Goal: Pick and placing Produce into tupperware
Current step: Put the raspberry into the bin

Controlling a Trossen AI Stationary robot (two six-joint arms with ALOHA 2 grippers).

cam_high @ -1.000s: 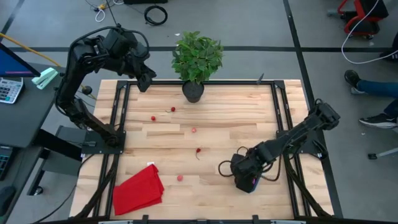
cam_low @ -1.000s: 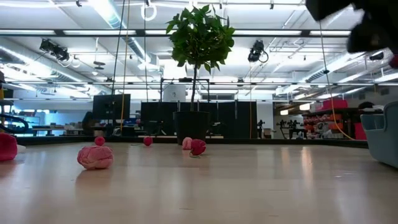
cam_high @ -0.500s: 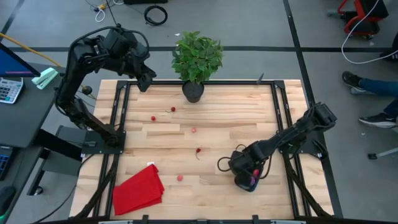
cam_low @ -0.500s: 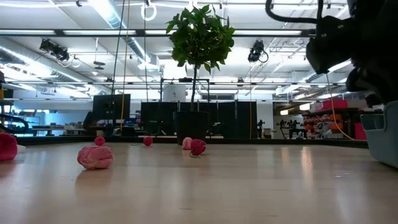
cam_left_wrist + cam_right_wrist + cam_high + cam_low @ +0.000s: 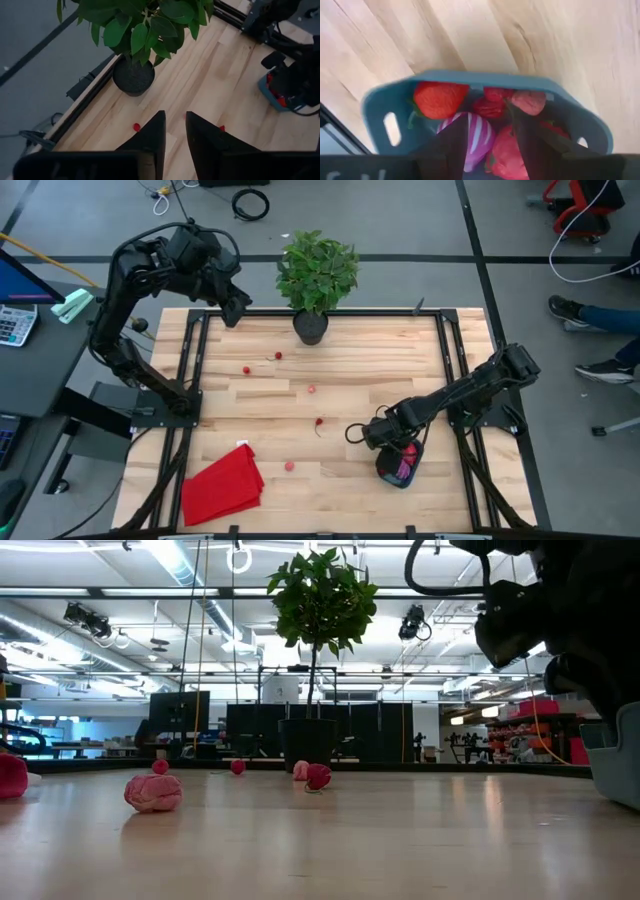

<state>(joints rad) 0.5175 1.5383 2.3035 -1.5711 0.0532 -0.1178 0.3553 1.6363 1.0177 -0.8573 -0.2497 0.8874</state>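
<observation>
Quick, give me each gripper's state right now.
Left gripper: raised by the plant pot, fingers slightly apart, holding nothing.
Right gripper: above the tupperware, fingers apart, nothing held.

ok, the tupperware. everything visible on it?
The tupperware is a small teal-blue plastic tub, shallow, with rounded corners and a slot cut near each end of its rim. It sits flat on the wooden table, at the near right. Inside lie a strawberry, a purple-and-white striped piece and several red and pink pieces, heaped together. The right gripper hangs just above it, fingers parted, holding nothing.
</observation>
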